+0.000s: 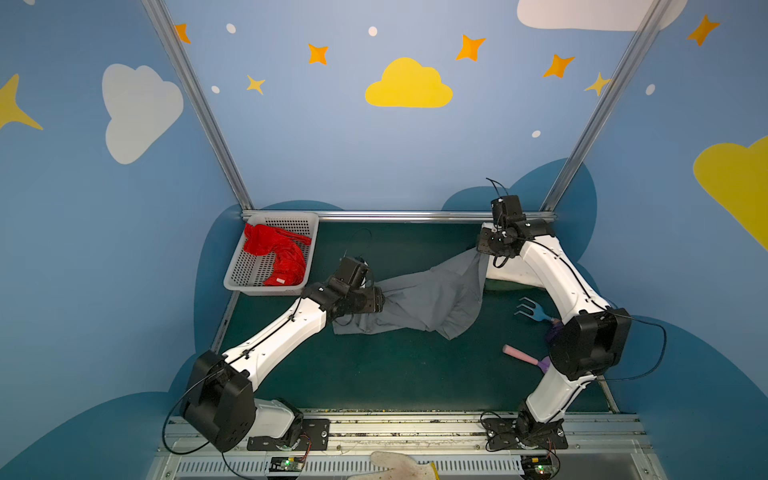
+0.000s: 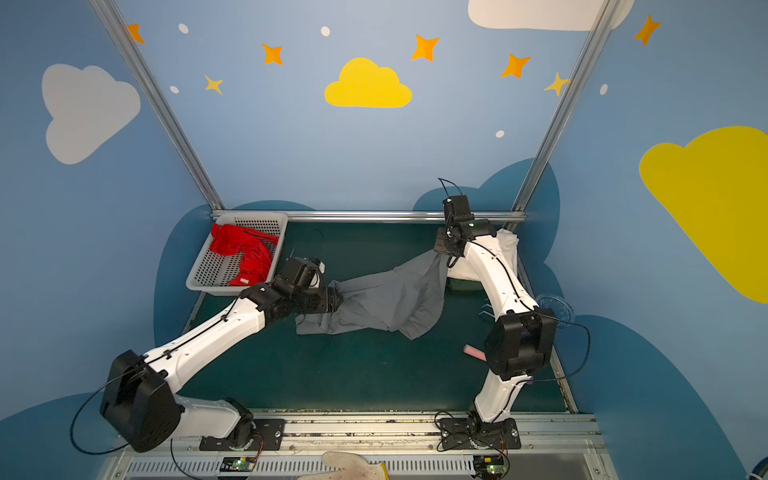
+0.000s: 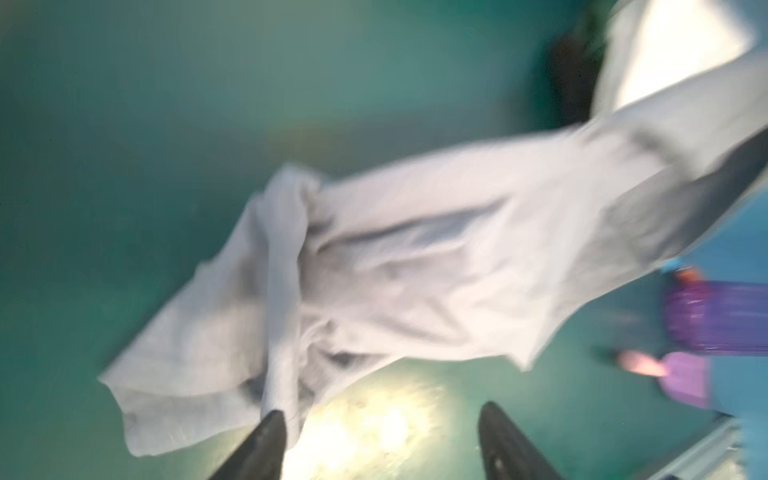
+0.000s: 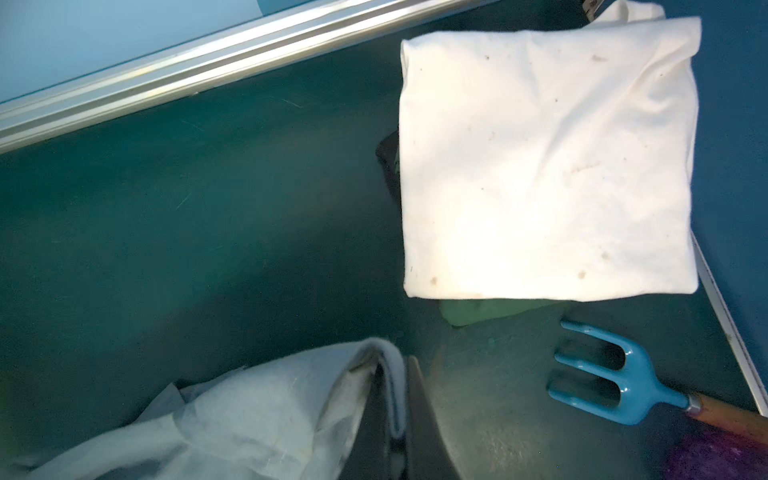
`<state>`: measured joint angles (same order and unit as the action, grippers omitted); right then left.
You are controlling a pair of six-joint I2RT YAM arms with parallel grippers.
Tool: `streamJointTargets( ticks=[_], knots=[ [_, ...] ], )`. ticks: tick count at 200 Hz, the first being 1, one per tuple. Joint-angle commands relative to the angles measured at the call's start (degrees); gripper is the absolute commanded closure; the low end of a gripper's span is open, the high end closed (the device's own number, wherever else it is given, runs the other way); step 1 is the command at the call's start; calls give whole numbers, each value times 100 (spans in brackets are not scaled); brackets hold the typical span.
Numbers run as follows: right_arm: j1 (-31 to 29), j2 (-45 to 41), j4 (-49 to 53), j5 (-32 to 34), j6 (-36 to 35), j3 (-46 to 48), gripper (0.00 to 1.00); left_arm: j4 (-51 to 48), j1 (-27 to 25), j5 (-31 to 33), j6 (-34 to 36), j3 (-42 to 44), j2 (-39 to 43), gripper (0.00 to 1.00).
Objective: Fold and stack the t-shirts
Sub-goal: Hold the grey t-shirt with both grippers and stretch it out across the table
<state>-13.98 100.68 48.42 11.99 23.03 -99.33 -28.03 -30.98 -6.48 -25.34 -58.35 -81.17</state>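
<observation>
Right tool (image 4: 395, 370) pinched on far-right corner of grey t-shirt (image 1: 428, 299), left tool (image 3: 382, 411) spread open at its left end; red t-shirt (image 1: 278, 253) in basket (image 1: 266, 289) far left, cream t-shirt (image 4: 548, 158) folded far right.

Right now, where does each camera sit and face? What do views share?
Top views: stereo head high at the front, looking down towards the back wall; both arms show.
Left wrist: on the left arm, looking past the open left tool at the grey t-shirt; blurred; only finger tips show.
Right wrist: on the right arm, past the right tool shut on the grey t-shirt, at the folded cream t-shirt.
Shared: grey t-shirt in all four.
</observation>
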Motion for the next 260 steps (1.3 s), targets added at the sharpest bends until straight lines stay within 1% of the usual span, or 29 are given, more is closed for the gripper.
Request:
streamJointTargets(
  ticks=[1, 31, 46, 61, 77, 86, 91, 110, 132, 152, 169, 178, 201, 213, 219, 235, 252, 260],
  knots=[
    [79, -242, -90, -172, 135, 277, 100, -257, 4, 368, -205, 214, -488, 31],
    [147, -467, -260, -338, 184, 642, 100, -308, 6, 714, -192, 130, -989, 32],
    [181, -544, -289, -368, 192, 779, 100, -376, 7, 905, -163, -29, -1274, 37],
    [211, -597, -308, -373, 202, 871, 100, -534, -1, 1149, -192, -242, -1550, 54],
    [263, -652, -318, -367, 211, 960, 100, -756, 48, 1323, -282, -462, -1727, 81],
    [281, -696, -313, -358, 211, 994, 100, -779, 57, 1338, -305, -485, -1696, 92],
    [290, -718, -316, -355, 203, 1020, 100, -746, 60, 1338, -321, -475, -1647, 96],
    [323, -815, -339, -364, 209, 1117, 100, -591, 113, 1287, -360, -395, -1431, 96],
    [343, -916, -379, -350, 202, 1240, 100, -703, 302, 975, -357, -442, -1222, 96],
    [352, -969, -313, -314, 176, 1288, 100, -686, 476, 789, -367, -372, -779, 96],
    [352, -1023, -344, -248, 158, 1366, 100, -687, 727, 588, -368, -361, -434, 96],
    [361, -1024, -412, -241, 139, 1391, 100, -678, 942, 466, -367, -399, -313, 96],
    [405, -813, -643, -475, 111, 1219, 100, -585, 1407, 246, -282, -763, -300, 96],
    [438, -526, -689, -777, 74, 915, 100, -580, 1604, 169, -296, -1164, -453, 96],
    [449, -351, -602, -906, 87, 620, 100, -597, 1684, 118, -351, -1402, -565, 96],
    [466, 103, -453, -1185, -56, -203, 100, -589, 1860, -296, -357, -2181, -979, 96],
    [488, 610, -418, -1143, -284, -1194, 100, -551, 1973, -489, -352, -3171, -1523, 96],
    [521, 906, -218, -1055, -331, -1871, 100, -643, 2039, -526, -374, -3735, -1865, 96]
  ],
)
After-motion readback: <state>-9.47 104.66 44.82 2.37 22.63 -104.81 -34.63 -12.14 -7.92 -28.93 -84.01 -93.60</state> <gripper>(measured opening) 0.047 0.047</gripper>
